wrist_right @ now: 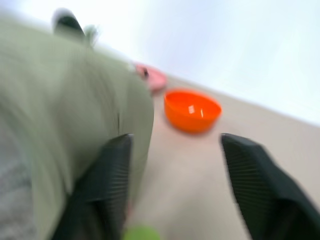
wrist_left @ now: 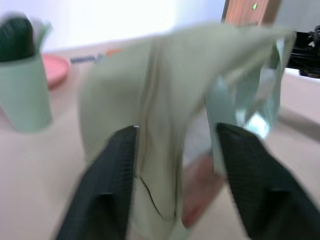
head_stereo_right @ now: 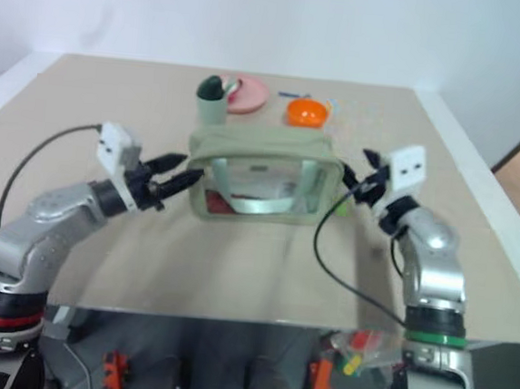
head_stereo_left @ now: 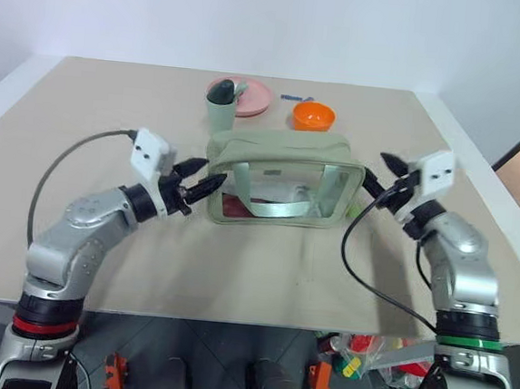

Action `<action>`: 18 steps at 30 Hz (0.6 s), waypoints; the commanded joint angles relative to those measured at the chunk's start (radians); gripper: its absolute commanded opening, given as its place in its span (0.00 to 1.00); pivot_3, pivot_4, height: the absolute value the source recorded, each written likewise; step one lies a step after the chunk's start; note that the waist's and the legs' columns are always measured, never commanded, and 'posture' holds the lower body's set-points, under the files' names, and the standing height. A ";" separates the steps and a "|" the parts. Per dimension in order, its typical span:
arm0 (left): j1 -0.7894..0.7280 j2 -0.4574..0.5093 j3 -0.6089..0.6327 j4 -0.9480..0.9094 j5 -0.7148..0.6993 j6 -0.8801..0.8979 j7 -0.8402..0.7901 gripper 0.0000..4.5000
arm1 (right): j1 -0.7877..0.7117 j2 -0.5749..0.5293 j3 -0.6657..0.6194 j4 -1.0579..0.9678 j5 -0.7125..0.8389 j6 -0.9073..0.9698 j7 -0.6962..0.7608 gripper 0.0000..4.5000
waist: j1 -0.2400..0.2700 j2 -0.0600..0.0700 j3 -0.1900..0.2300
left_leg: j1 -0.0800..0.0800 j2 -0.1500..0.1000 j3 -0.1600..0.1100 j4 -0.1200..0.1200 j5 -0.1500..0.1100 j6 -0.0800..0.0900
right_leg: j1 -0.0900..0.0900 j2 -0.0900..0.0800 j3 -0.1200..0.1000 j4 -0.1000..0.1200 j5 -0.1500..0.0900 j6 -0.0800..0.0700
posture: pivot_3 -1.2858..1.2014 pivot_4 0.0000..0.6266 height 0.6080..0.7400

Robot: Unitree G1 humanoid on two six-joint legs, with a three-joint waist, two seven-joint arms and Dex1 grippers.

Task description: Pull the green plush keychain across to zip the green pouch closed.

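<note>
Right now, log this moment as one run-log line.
left end effector: open at green pouch left end | right end effector: open at right end | green plush keychain: unheld

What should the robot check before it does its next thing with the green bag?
1. Left gripper jaws open: ok, they stand apart at the green pouch's left end.
2. Right gripper jaws open: ok, wide apart beside the pouch's right end.
3. Nothing held in either gripper: ok, both look empty.
4. Green plush keychain found: ok, a lime-green bit shows low at the pouch's right end, near the right gripper.
5. Zipper fully closed: cannot tell, the top seam is too blurred.
6. Cup, pink plate and orange bowl out of the way: ok, they sit behind the pouch.
</note>
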 commanded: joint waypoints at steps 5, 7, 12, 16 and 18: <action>0.059 0.119 0.152 -0.082 -0.123 0.059 -0.054 0.99 | 0.152 -0.125 -0.090 -0.304 0.270 0.222 0.183 1.00 | 0.001 0.000 0.000 | 0.000 0.001 -0.001 -0.001 0.000 0.000 | 0.000 0.000 -0.001 0.000 -0.001 -0.001 | 0.52 0.24 1.00; 0.141 0.136 0.165 -0.116 -0.100 0.041 -0.043 0.99 | 0.221 -0.149 -0.117 -0.387 0.339 0.292 0.187 1.00 | -0.001 0.000 0.000 | 0.001 0.001 -0.001 -0.002 -0.001 0.000 | 0.000 0.000 -0.001 0.000 -0.003 -0.001 | 0.52 0.24 1.00; 0.288 0.114 0.118 -0.178 0.016 -0.049 0.020 0.99 | 0.350 -0.143 -0.139 -0.495 0.362 0.331 0.144 1.00 | 0.002 0.000 0.000 | 0.001 0.001 -0.001 -0.001 -0.002 0.000 | 0.000 -0.001 -0.002 0.000 -0.005 -0.002 | 0.52 0.24 1.00; 0.310 0.060 0.066 -0.194 0.055 -0.084 0.060 0.99 | 0.344 -0.113 -0.111 -0.483 0.317 0.294 0.104 1.00 | 0.002 0.000 0.000 | 0.002 -0.001 0.000 0.002 -0.001 0.000 | 0.002 -0.003 -0.001 0.000 -0.004 -0.005 | 0.52 0.24 1.00; 0.313 0.039 0.058 -0.202 0.063 -0.094 0.075 0.99 | 0.340 -0.106 -0.115 -0.480 0.316 0.289 0.094 1.00 | 0.002 -0.001 0.000 | 0.002 -0.002 0.001 0.003 0.000 0.000 | 0.002 -0.004 0.000 -0.001 -0.003 -0.004 | 0.52 0.24 1.00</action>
